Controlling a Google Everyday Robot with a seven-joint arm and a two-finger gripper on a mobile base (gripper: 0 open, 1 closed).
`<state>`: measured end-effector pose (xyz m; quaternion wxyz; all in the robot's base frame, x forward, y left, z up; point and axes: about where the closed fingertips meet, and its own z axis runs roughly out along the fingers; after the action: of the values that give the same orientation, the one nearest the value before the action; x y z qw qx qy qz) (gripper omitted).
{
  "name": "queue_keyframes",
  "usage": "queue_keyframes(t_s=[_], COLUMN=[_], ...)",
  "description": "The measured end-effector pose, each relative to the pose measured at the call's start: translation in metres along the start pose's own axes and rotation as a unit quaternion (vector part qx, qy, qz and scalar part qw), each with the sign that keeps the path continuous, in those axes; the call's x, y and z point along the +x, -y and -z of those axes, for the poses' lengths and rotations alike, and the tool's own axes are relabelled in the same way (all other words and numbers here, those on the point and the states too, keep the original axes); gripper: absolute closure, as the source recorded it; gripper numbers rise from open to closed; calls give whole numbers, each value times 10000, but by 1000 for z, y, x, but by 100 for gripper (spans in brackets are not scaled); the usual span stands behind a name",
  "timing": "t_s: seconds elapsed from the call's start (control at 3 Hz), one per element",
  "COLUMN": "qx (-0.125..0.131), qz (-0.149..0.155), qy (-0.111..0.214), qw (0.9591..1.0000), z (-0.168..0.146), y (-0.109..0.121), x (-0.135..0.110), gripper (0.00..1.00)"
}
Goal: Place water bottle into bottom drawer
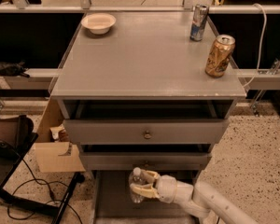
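The water bottle (136, 185) is a small clear bottle with a white cap, held upright. My gripper (143, 184) is shut on the water bottle, its pale fingers wrapped around the bottle's right side. It holds the bottle over the left part of the open bottom drawer (113, 204), just in front of the middle drawer's face. The white arm reaches in from the lower right. I cannot tell whether the bottle's base touches the drawer floor.
A gold can (219, 56), a blue-silver can (198, 22) and a white bowl (98, 23) stand on the cabinet top (144, 59). Two upper drawers with knobs (147, 134) sit slightly open. A cardboard box (56, 148) and cables lie at the left.
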<state>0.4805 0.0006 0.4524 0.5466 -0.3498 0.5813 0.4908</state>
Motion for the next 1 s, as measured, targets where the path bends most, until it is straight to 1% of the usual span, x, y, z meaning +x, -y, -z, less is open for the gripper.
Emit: queue_keyframes(t_s=[0.33, 0.67, 1.0], qx=[-124, -128, -290], qz=[70, 71, -9], qy=[459, 454, 571], qw=[9988, 9989, 9979], z=[-15, -15, -31], y=[0, 0, 3], x=[42, 42, 73], gripper=[100, 100, 100])
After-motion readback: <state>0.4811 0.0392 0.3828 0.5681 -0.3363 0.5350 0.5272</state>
